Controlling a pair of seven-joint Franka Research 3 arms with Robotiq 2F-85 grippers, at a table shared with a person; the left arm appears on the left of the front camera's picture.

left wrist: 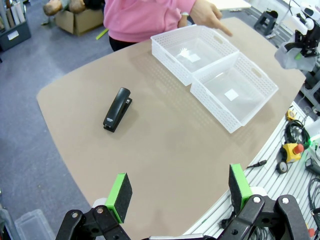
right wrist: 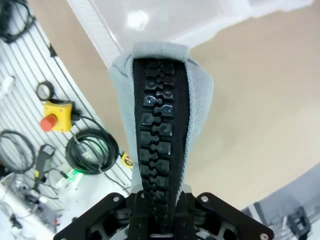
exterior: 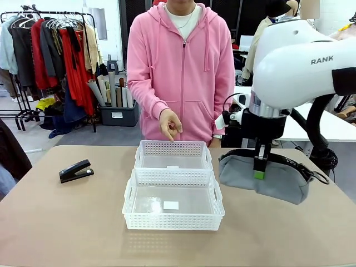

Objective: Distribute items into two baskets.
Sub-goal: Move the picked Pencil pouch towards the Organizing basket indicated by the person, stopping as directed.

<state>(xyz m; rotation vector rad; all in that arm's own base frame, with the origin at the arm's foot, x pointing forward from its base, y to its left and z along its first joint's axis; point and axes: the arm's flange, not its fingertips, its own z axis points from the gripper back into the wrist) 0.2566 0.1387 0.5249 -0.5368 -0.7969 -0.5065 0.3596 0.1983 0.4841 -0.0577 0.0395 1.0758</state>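
Gripped in the right tool (exterior: 259, 167), pinched tight on its black zipper ridge: the grey fabric pouch (exterior: 278, 181), just right of the near basket (exterior: 172, 221); directly behind the near basket, touching it, the far basket (exterior: 173, 147); well left of the near basket, flat on the tabletop (exterior: 67, 222), the black stapler (exterior: 75, 171); above the tabletop, the left tool (left wrist: 180, 192) spread wide, holding nothing; farther back, a person's hand (exterior: 169, 124) pointing down.

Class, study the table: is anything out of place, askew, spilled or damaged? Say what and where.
Nothing is spilled or damaged. The stapler lies loose and angled on the table, left of both baskets. The grey pouch sags from the right gripper, pinched at its zipper, beside the baskets.
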